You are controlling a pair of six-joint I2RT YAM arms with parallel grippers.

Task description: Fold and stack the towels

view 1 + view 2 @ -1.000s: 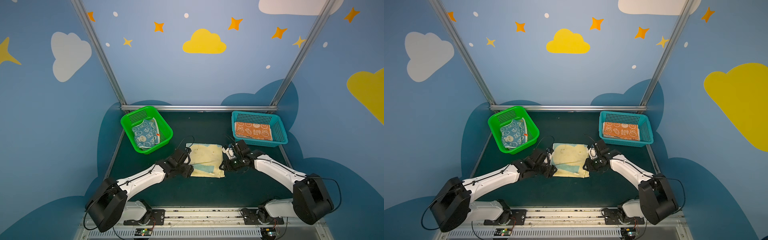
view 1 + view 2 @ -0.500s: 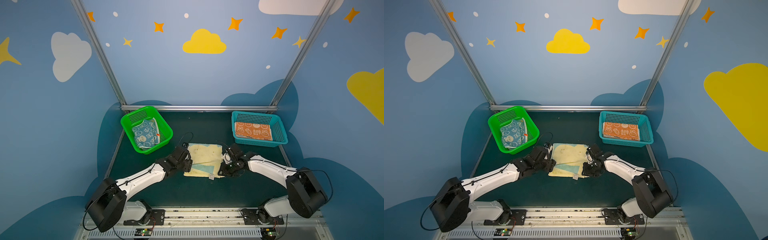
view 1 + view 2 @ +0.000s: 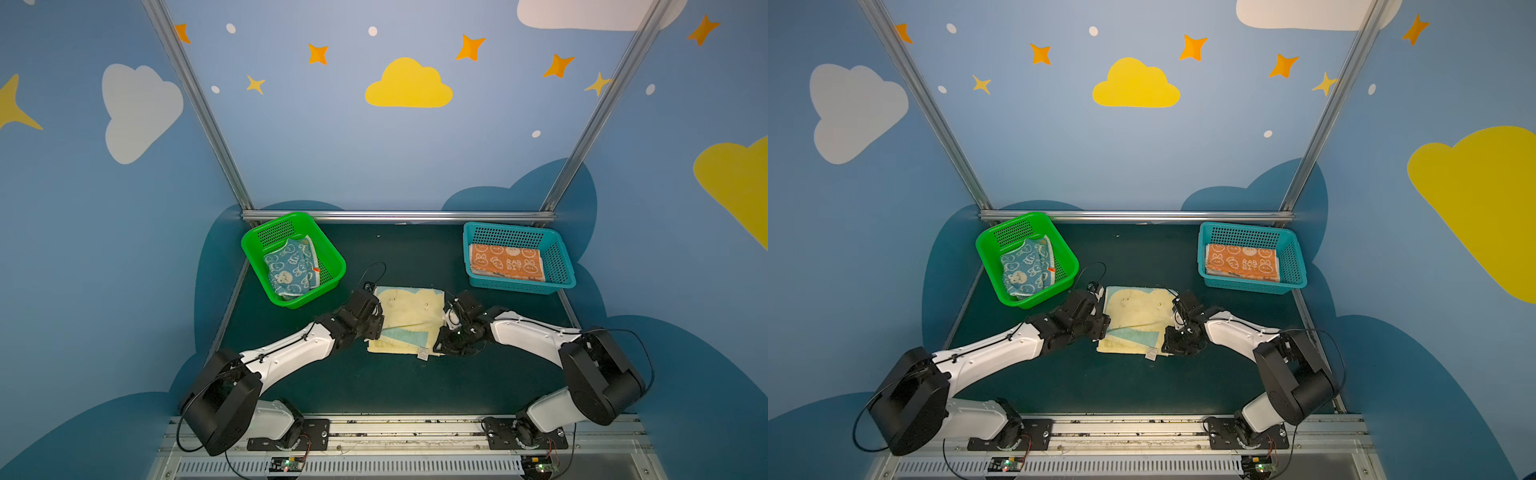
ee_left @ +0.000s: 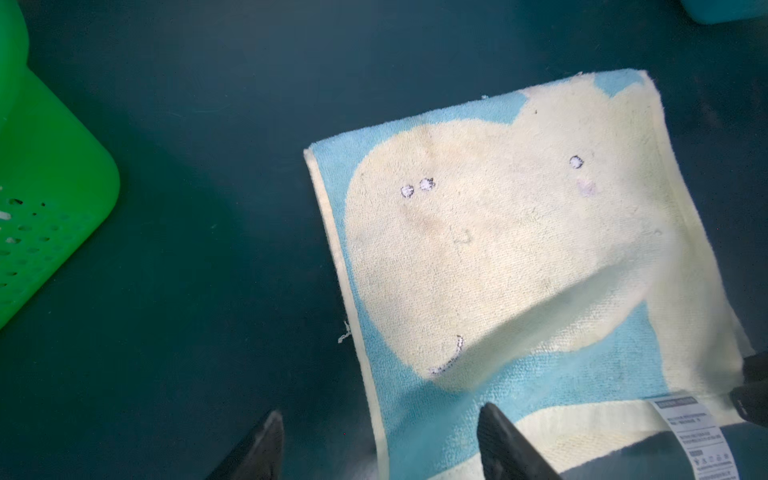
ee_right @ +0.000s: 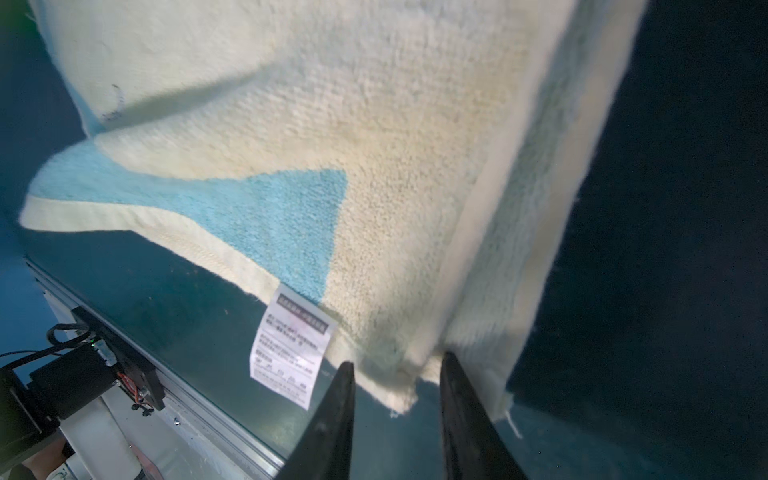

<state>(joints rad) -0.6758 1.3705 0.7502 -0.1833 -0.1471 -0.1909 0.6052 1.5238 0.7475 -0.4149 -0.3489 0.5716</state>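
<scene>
Blue walls all round, painted with clouds and stars, and down below a dark green tabletop (image 3: 395, 257). Found the pale yellow towel (image 3: 409, 316) lying mid-table between the two arms in both top views, light blue patches showing and a big cream shape across its face. Caught the left gripper (image 3: 375, 323) right up against the towel's left edge. Checked the left wrist view and saw its fingers (image 4: 503, 436) spread wide, one over bare table, one over the towel's blue border, with nothing clamped between them. Swung over to the right gripper (image 3: 439, 347), low at the towel's near right corner. Saw from the right wrist view its two fingers (image 5: 338, 415) set on either side of that corner, two layers of cloth filling the gap: pinching the towel, by the look of it. Noticed the near hem looking lifted off the table there, and a white care tag (image 5: 291, 345) hanging from it just beside the gripper. Picked out a green basket (image 3: 309, 296) at the back left, near the left arm, with a blue towel (image 3: 291, 270) rumpled inside, white rabbit faces on show. Picked out a teal basket (image 3: 519, 286) at the back right, well apart from the green one, holding an orange towel (image 3: 505, 262) folded flat, white rabbits, a carrot and "RAB BIT" lettering face up. Found neither gripper touching either basket.
</scene>
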